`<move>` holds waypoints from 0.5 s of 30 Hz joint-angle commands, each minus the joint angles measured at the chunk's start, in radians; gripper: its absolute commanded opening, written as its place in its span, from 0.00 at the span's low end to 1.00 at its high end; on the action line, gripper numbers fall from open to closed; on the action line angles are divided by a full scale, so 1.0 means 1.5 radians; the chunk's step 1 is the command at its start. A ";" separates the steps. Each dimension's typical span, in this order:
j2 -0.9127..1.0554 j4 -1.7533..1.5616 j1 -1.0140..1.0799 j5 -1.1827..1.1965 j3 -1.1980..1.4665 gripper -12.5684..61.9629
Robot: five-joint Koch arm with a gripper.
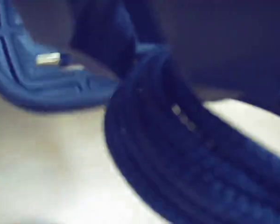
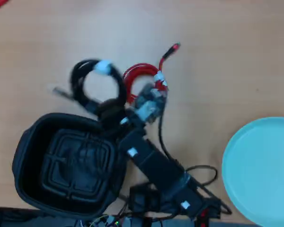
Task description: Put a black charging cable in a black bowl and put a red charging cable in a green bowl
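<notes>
Black charging cable (image 2: 97,85), a blurred white-tied ring, hangs clenched in the claw (image 2: 109,109).

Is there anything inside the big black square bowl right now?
In the overhead view the deep black rounded-square bowl shows only its ridged square floor, no cable. The robot arm covers its right rim, so that edge is hidden. The black coiled cable is outside, above it.

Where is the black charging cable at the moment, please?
In the overhead view, the black charging cable is held above the table just beyond the black bowl, left of the red charging cable, with the gripper at its near edge.
</notes>
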 commanded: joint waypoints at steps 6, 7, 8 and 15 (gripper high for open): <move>0.031 -0.124 -0.142 0.014 -0.044 0.07; 0.032 -0.124 -0.157 0.015 -0.031 0.07; 0.032 -0.124 -0.170 0.015 -0.017 0.07; 0.033 -0.154 -0.222 0.016 0.051 0.07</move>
